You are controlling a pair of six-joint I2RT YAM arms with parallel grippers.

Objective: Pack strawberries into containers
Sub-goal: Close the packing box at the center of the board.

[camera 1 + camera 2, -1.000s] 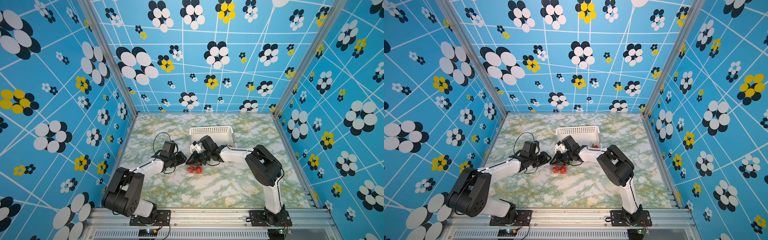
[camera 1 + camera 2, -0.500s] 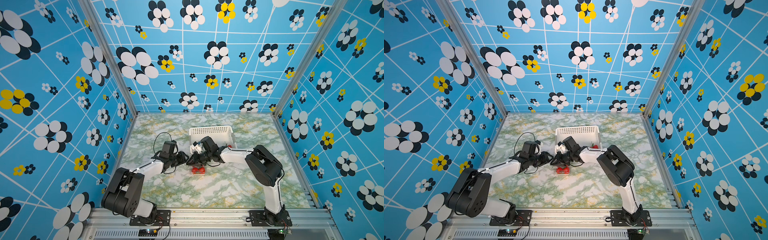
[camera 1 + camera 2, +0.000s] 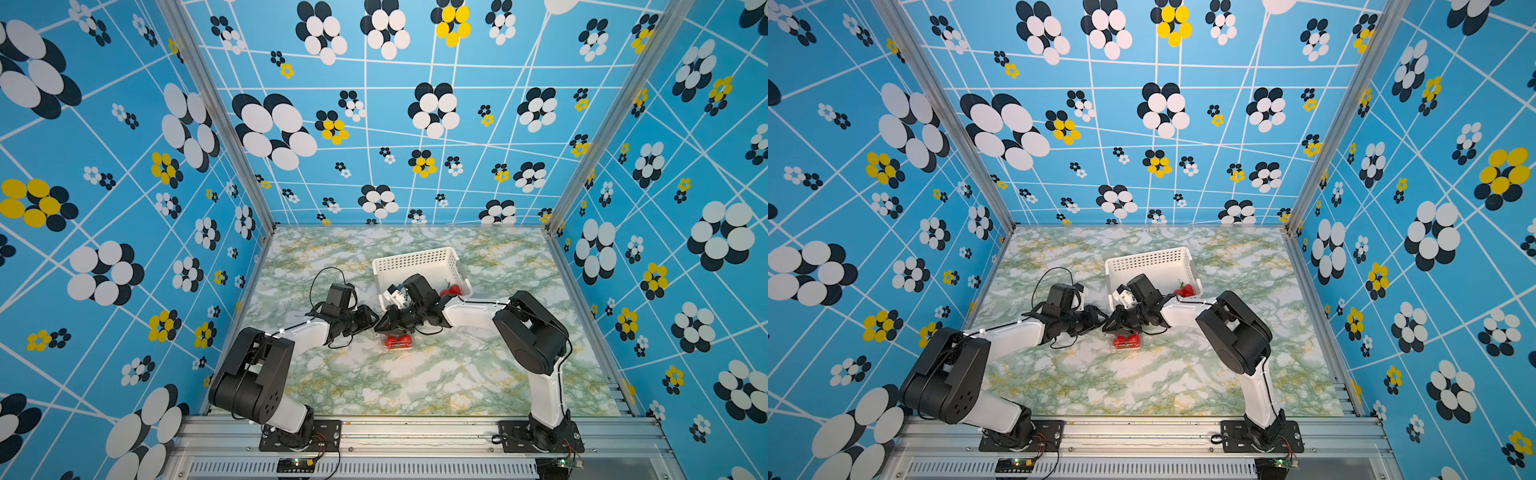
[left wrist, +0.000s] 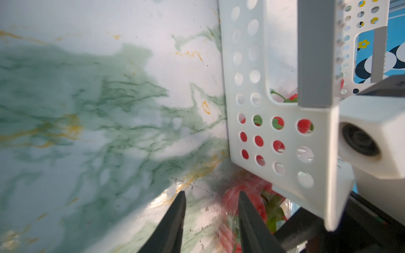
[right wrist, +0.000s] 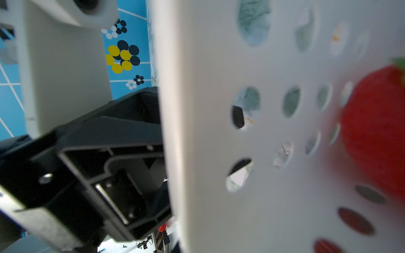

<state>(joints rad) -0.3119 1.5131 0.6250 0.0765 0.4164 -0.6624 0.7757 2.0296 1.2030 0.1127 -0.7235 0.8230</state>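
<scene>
A clear container [image 3: 398, 341] [image 3: 1127, 341] holding red strawberries lies on the marble table in front of the white basket. My left gripper [image 3: 371, 322] [image 3: 1099, 322] reaches it from the left. In the left wrist view its black jaws [image 4: 212, 193] stand apart, with the container's clear edge and blurred strawberries [image 4: 252, 197] by one finger. My right gripper [image 3: 388, 324] [image 3: 1116, 324] hangs over the container's far side. Its fingers are hidden in the right wrist view by the basket wall [image 5: 263, 131]. More strawberries [image 3: 453, 289] [image 5: 377, 131] lie in the basket.
The white perforated basket [image 3: 415, 259] [image 3: 1148, 259] [image 4: 285, 153] stands just behind both grippers, and the right arm's wrist leans against its front corner. Blue patterned walls enclose the table on three sides. Marble surface stretches out in front of the container.
The container with its strawberries has slid slightly to the right. Both grippers have stayed close together over it.
</scene>
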